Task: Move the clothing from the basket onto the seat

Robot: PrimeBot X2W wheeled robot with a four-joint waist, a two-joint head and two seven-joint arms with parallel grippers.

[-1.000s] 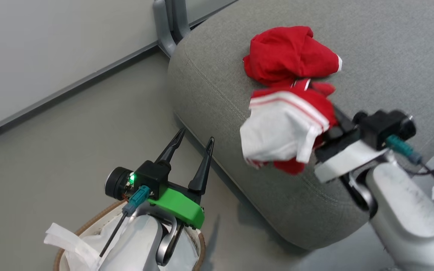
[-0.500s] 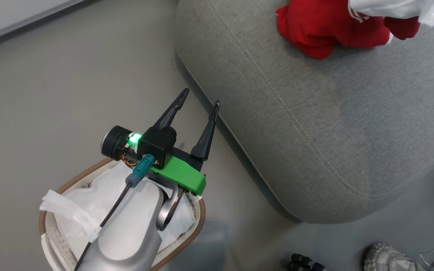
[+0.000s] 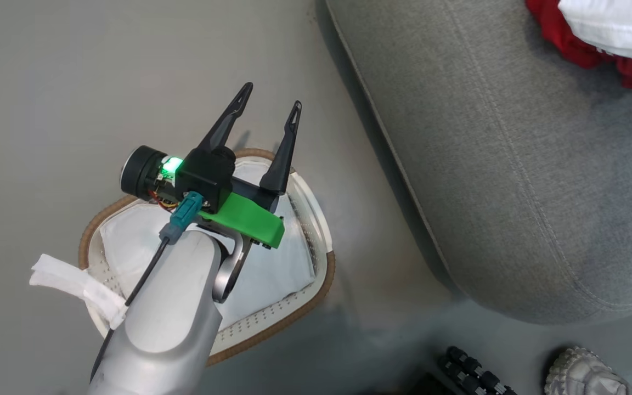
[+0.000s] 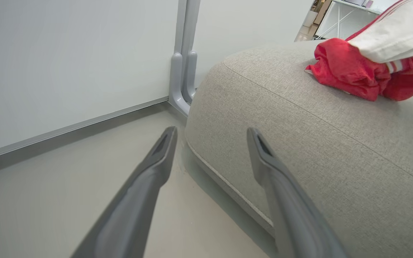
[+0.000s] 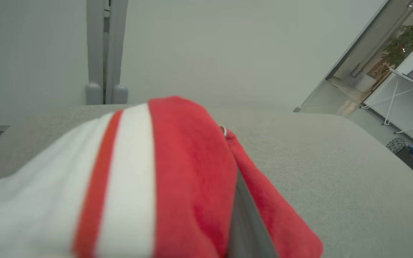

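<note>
Item 1, clothing. The plain red garment (image 3: 568,41) (image 4: 346,70) is lying bunched on top of the seat (image 3: 513,164) (image 4: 299,129) (image 5: 317,161), at the 1 o'clock corner of the head view. The white-panel garment (image 3: 612,24) (image 4: 396,32) (image 5: 138,179) is sitting over it on its 3 o'clock side. Whether the two are pressing together cannot be told. No red cloth is showing in the basket (image 3: 324,274).

Item 2, right gripper (image 5: 240,200). The white-panel garment is draping over it and covering most of its length. One finger (image 5: 249,229) is showing as a grey sliver near the middle of the right wrist view, with red cloth packing against both its sides. The other finger is lying under the fabric. The jaws are standing drawn in around the garment. The exact gap between them cannot be told.

Item 3, left gripper (image 3: 271,96) (image 4: 212,132). It is hanging above the basket with its jaws spread wide and nothing between them. Its fingers are pointing towards 12 to 1 o'clock in the head view, out over the floor (image 3: 74,82) beside the seat.

Item 4, basket. It is standing on the floor at the seat's 9 o'clock, near it but apart. A white liner sheet (image 3: 277,269) is lying inside, and one strip (image 3: 69,280) is trailing over the rim at 8 o'clock.

Item 5, surroundings. A grey post (image 4: 183,71) is rising against the wall (image 4: 66,64) behind the seat's corner. Treaded wheels (image 3: 579,376) are showing at 5 o'clock in the head view.
</note>
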